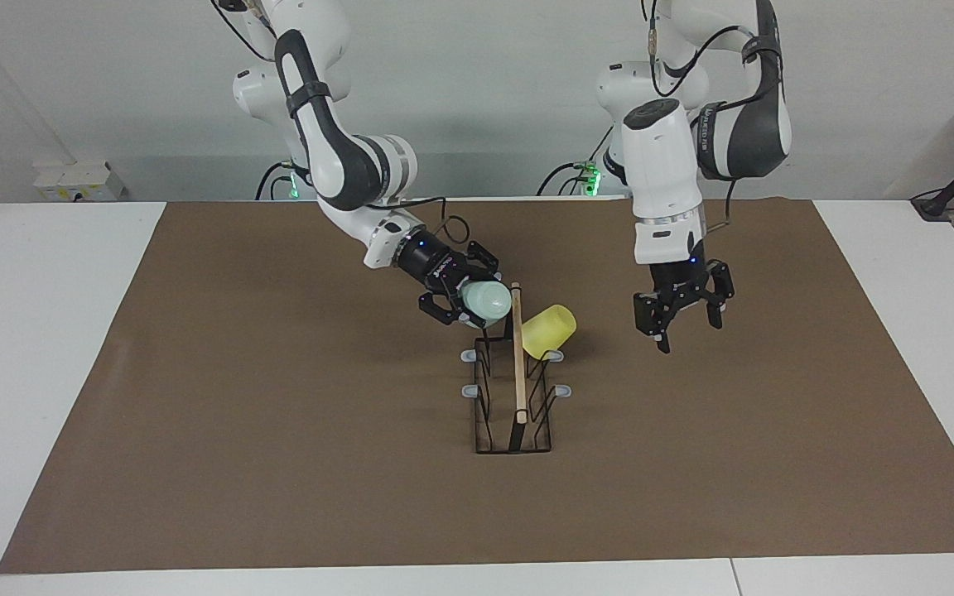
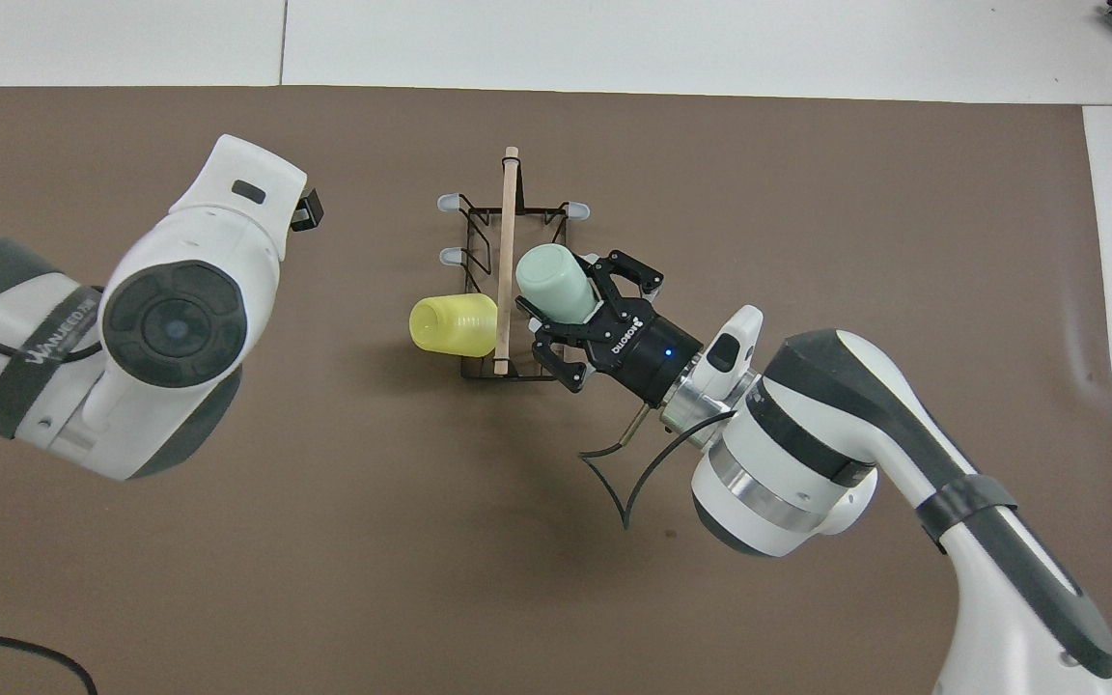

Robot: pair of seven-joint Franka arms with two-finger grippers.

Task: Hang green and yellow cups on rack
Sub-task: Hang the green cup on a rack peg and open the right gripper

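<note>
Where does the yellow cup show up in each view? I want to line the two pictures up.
Facing view: the yellow cup hangs tilted on a prong at the rack's end nearer the robots, on the left arm's side of the wooden bar.
Overhead view: the yellow cup lies on its side against the rack at its lower end, again on the left arm's side.
Shared landmark: the wooden bar.
</note>
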